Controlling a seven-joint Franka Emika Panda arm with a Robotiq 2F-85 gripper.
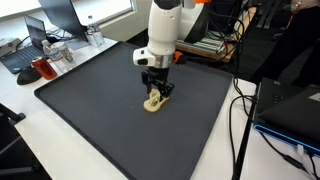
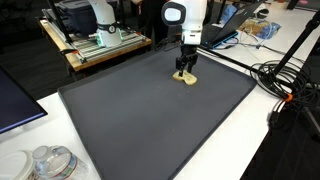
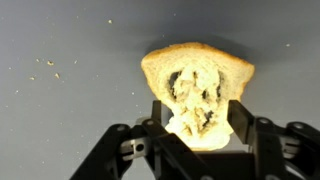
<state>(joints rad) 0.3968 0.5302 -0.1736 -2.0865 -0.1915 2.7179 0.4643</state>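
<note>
Dark grey matting (image 1: 90,110) covers most of the white table (image 1: 50,140) I am working over, and it shows in both exterior views (image 2: 150,110). Office clutter sits around the edges: a laptop (image 1: 35,45) off one corner, black cables (image 2: 275,80) trailing past another side, and some clear plastic containers (image 2: 50,162) near the closest corner in an exterior view.

The arm (image 1: 165,25) stands upright over the far half of the mat, and its gripper (image 1: 157,92) points straight down at a piece of bread (image 1: 154,102). The bread lies flat on the mat, well inside its edges, directly under the gripper (image 2: 186,71), and is the only thing on the mat there (image 2: 187,78).

From the wrist view I see the bread (image 3: 196,85) more closely. It is a pale, wedge-shaped slice with a browned crust along its wide end and a ragged, darker patch in the middle. Its narrow end sits between the fingers (image 3: 243,125). The gripper (image 3: 200,112) has its jaws apart, one on each side of that narrow end and close against it. I cannot tell whether the pads touch the bread. A few crumbs (image 3: 50,65) are scattered on the mat to one side of the slice.
</note>
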